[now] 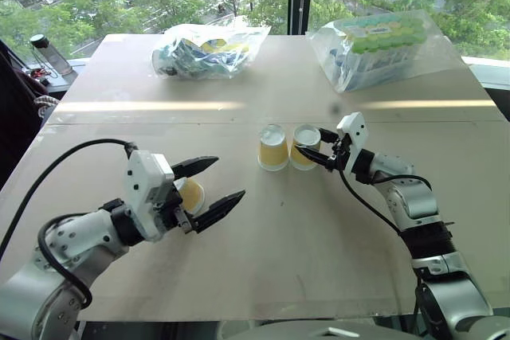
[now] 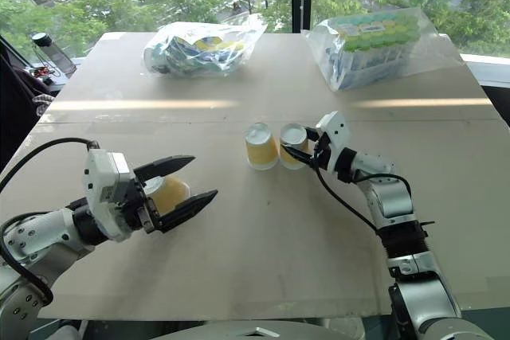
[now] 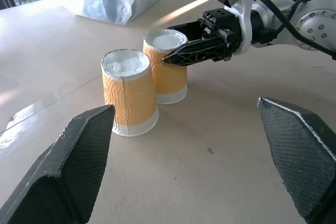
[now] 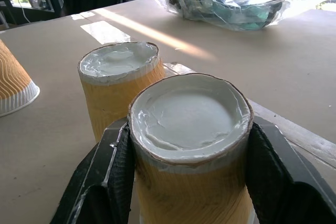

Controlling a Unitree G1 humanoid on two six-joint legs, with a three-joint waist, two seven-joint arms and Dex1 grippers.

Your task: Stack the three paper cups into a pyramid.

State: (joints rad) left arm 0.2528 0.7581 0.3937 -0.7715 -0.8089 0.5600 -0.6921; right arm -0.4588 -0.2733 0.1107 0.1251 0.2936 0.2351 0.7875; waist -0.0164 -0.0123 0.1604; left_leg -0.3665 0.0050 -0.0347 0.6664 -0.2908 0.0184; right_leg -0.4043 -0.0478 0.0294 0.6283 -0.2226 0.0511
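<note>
While right end effector [image 1: 321,154] grips a cup [image 1: 304,147]; left end effector [image 1: 209,188] gapes.

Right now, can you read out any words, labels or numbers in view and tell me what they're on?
No text here can be read.
Bag of packaged bottles: the labels are too small to read.
Bag of mixed packets: the printing is blurred behind the plastic.
Paper cups: plain ribbed sides, no print.
</note>
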